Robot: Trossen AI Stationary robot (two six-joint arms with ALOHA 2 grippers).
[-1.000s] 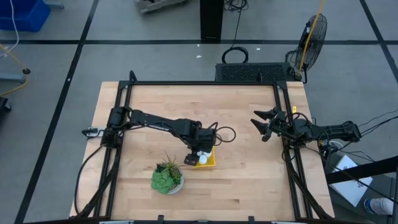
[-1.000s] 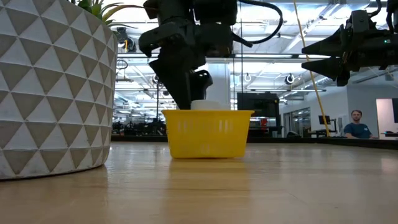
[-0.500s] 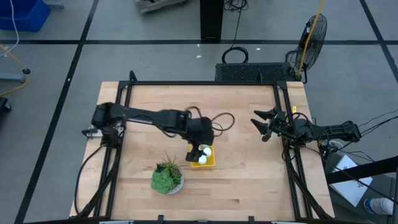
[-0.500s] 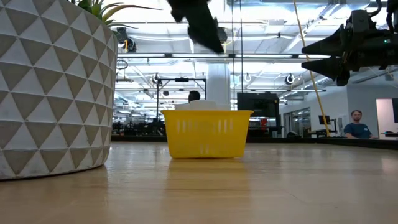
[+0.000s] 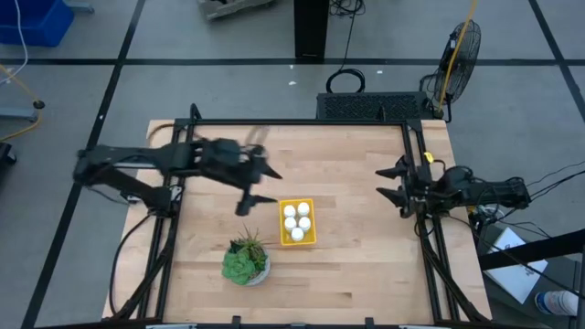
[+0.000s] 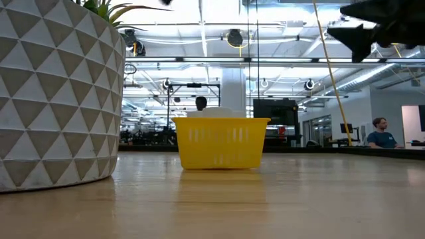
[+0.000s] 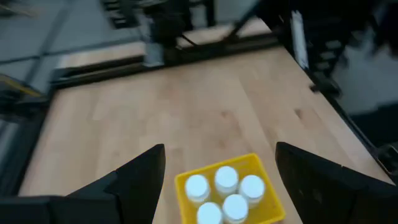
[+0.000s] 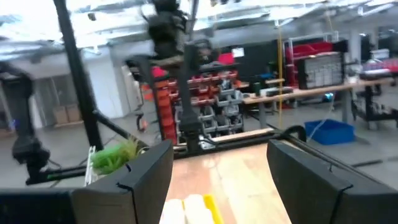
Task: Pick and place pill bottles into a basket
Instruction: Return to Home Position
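Any label on the pill bottles [image 5: 292, 222] is too small to read; only their white caps show, five of them standing close together inside the basket [image 5: 282, 233]. The left gripper [image 5: 262, 186] is above the table [image 5: 356, 265] with its two fingers spread wide and nothing between them. It touches nothing. The basket lies near this gripper, on the side where its fingers point, and is apart from it. The potted plant [image 5: 245, 260] stands just beside the basket, on the side toward the left gripper. The right gripper [image 5: 393, 183] is rising at the table's edge, well apart from the basket, its fingers also spread and empty.
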